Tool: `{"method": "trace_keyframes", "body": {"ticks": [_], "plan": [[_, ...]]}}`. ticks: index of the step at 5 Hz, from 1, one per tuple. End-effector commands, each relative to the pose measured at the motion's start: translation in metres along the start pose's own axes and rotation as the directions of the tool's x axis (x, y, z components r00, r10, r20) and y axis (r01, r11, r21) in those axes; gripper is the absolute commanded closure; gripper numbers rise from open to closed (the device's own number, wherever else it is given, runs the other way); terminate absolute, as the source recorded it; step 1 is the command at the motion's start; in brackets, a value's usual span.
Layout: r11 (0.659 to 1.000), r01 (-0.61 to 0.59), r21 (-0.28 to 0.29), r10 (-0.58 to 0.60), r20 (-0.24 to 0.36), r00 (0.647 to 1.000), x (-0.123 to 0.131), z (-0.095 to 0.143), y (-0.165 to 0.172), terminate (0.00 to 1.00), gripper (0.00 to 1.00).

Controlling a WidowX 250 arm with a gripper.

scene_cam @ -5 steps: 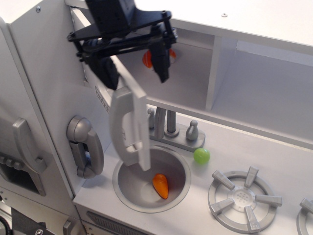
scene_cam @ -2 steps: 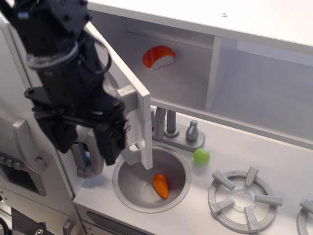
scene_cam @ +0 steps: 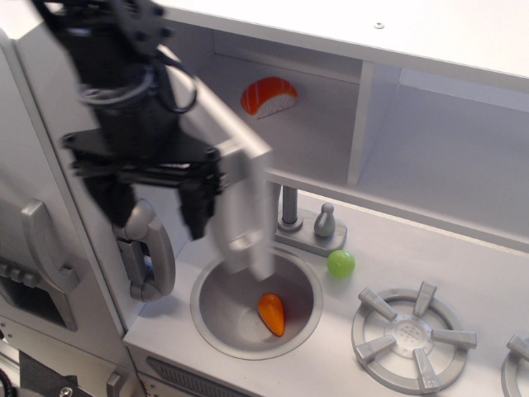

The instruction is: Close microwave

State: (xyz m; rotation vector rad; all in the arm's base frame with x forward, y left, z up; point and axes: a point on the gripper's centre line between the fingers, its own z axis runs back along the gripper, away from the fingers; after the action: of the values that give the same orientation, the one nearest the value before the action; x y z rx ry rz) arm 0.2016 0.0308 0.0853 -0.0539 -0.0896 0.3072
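Note:
The microwave is a white box compartment at the top, and its inside is open to view. Its hinged door stands partly open and is blurred by motion, with the grey handle on its outer face. My black gripper is open and holds nothing. It is on the outer, left side of the door, with its right finger close against the door. I cannot tell if they touch. An orange and white toy sushi lies inside the microwave.
Below the door is a round sink holding an orange toy. A faucet, a green ball and a grey burner lie to the right. A grey phone and a tall door's handle are at left.
My gripper came down from above the door to its outer left side. The door has since swung to the right, toward the microwave's opening, and is now blurred.

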Motion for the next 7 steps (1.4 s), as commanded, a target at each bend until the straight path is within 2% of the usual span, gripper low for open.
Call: {"method": "trace_keyframes", "body": {"ticks": [1, 3, 4, 6, 7], "plan": [[0.997, -0.068, -0.037, 0.07, 0.066, 0.995, 0.042, 0.009, -0.021, 0.0, 0.0], [0.979, -0.109, -0.173, 0.137, 0.157, 0.978, 0.075, 0.02, -0.05, 0.0, 0.0], [0.969, -0.095, -0.23, 0.151, 0.242, 0.958, 0.089, 0.025, -0.057, 0.0, 0.0], [0.963, -0.104, -0.25, 0.184, 0.322, 0.929, 0.108, 0.03, -0.062, 0.0, 0.0], [0.957, -0.095, -0.274, 0.202, 0.391, 0.898, 0.108, 0.033, -0.058, 0.0, 0.0]]}}
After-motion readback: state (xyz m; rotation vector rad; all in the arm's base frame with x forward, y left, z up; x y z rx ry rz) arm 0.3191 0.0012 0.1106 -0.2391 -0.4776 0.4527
